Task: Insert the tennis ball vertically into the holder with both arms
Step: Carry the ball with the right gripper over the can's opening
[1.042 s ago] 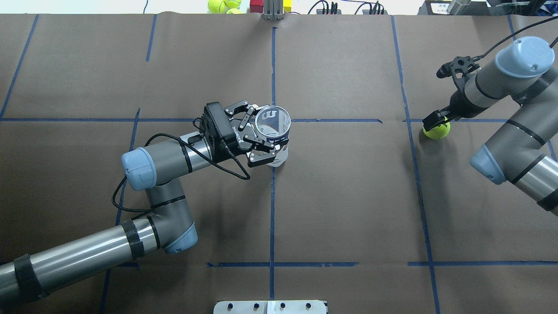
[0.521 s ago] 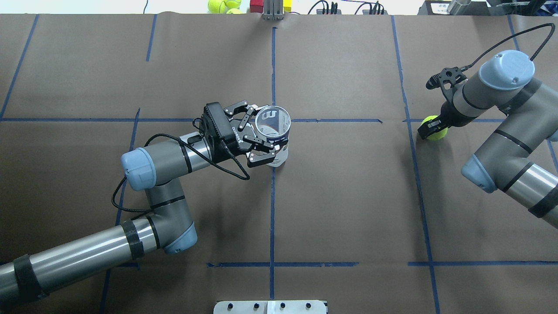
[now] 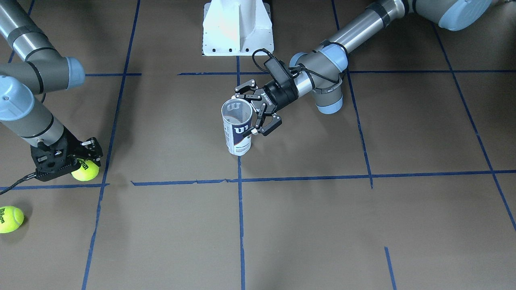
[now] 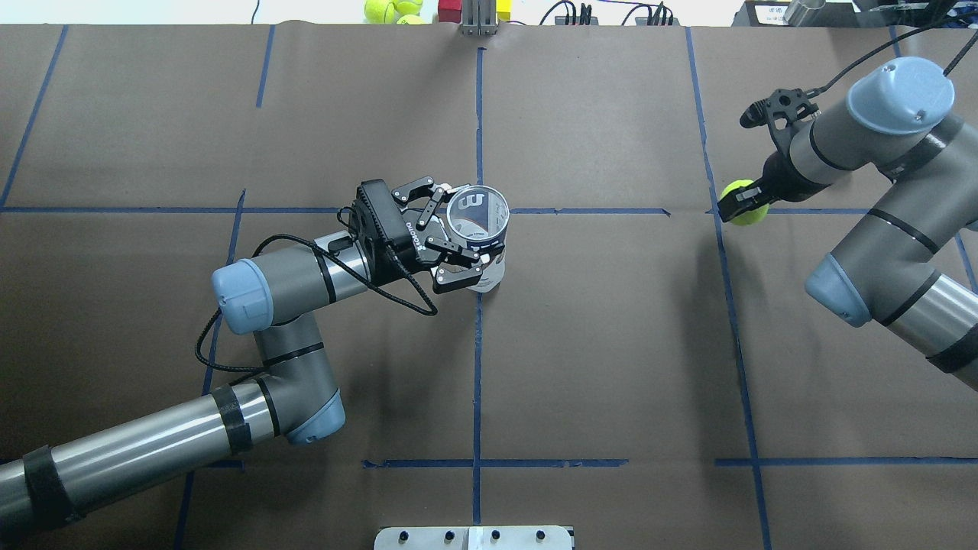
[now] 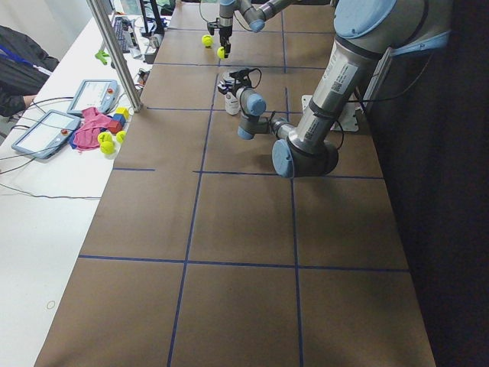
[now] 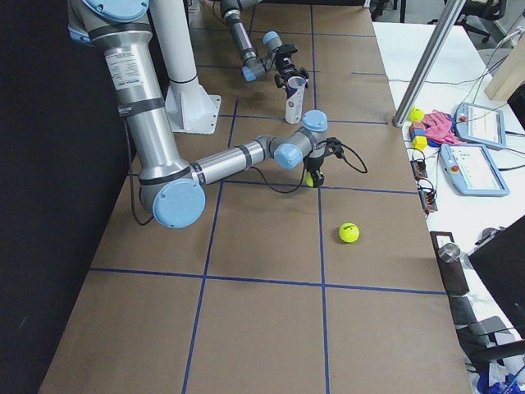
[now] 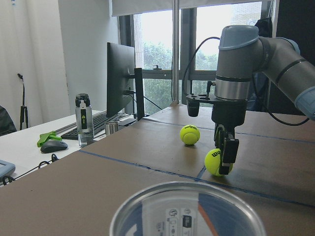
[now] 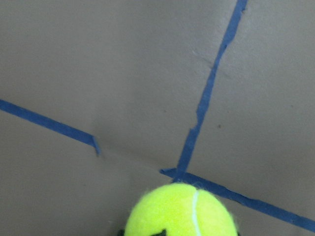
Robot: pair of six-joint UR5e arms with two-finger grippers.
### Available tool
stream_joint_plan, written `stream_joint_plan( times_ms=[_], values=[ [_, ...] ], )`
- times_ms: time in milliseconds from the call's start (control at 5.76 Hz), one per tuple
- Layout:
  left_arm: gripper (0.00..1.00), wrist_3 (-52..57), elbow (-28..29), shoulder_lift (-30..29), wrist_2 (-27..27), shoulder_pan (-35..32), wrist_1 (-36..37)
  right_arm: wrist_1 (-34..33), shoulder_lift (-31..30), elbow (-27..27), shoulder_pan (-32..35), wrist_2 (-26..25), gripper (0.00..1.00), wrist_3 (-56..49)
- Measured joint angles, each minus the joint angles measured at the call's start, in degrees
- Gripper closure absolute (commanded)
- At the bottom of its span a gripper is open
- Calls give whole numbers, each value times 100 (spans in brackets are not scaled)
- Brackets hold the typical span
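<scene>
- The left arm [image 4: 283, 283] comes in from the left side of the bench [image 4: 611, 344], its wrist lying level and pointing toward the middle.
- Its jaws are wide open around the holder [image 3: 238, 131], one finger on each side of the clear wall, below the metal rim.
- The holder stands upright on the blue tape line [image 4: 477, 367] that runs down the middle of the bench. Its mouth opens upward, and the white W logo shows through it from above.
- Well apart to the right, the right arm [image 4: 848, 145] points its wrist down at the bench.
- Its jaws are closed on a tennis ball [image 4: 754, 216], with a black finger on either side. The ball sits low, just beside another blue tape line; whether it touches the bench I cannot tell.
- A second tennis ball [image 3: 10, 219] lies loose on the bench, near the held one and farther toward the robot's right end.
</scene>
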Motion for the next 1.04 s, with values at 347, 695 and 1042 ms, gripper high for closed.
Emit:
stream_joint_plan(
  times_ms=[347,695,1042],
  values=[
    [3,0,0,-10,0,3,12,-991,398,896,-67,43,95,790],
    [11,-13,0,-23,-7,4,23,-2339,1065,1829,-417,31,95,1743],
    [11,-25,0,-32,-9,6,24,-3030,1848,1968,-760,-53,95,2484]
  ],
)
